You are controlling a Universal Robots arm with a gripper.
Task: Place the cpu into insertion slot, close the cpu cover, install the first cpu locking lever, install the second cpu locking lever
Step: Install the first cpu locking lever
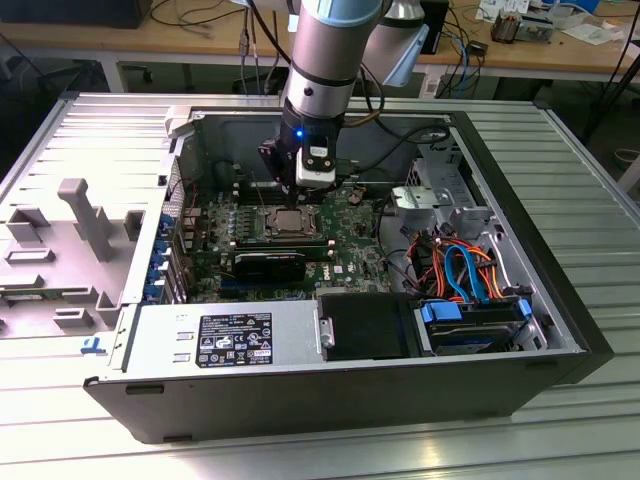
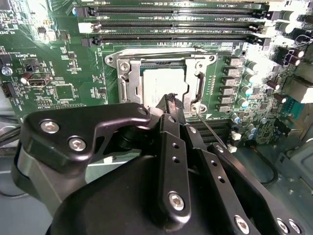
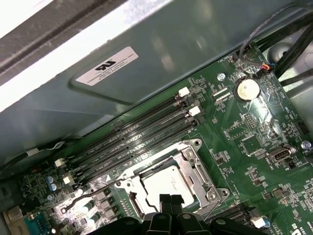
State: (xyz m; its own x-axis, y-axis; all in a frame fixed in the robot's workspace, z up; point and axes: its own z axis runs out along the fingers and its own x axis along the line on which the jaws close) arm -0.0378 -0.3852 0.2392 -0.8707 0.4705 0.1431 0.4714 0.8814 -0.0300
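Note:
The cpu (image 2: pixel 164 81) lies in the insertion slot (image 2: pixel 128 84) on the green board, its pale metal face showing through the cut-out. The cpu cover (image 3: pixel 198 169) lies flat over the cpu (image 3: pixel 164 185) as a silvery frame. A thin locking lever (image 3: pixel 90 192) sticks out from a socket corner toward the row of chokes; the same kind of rod (image 2: pixel 211 129) runs beside my fingers. My gripper (image 2: pixel 172 100) hangs just over the socket's edge, shut, with nothing seen between its tips. In the exterior view my gripper (image 1: pixel 298 190) hovers above the socket (image 1: pixel 290 222).
Long black memory slots (image 2: pixel 171 23) run beside the socket. The open case has a metal wall (image 3: pixel 161 54) close behind the board, a power supply (image 1: pixel 230 338) at the front, and a drive bay with blue and orange cables (image 1: pixel 470 275) on the exterior view's right.

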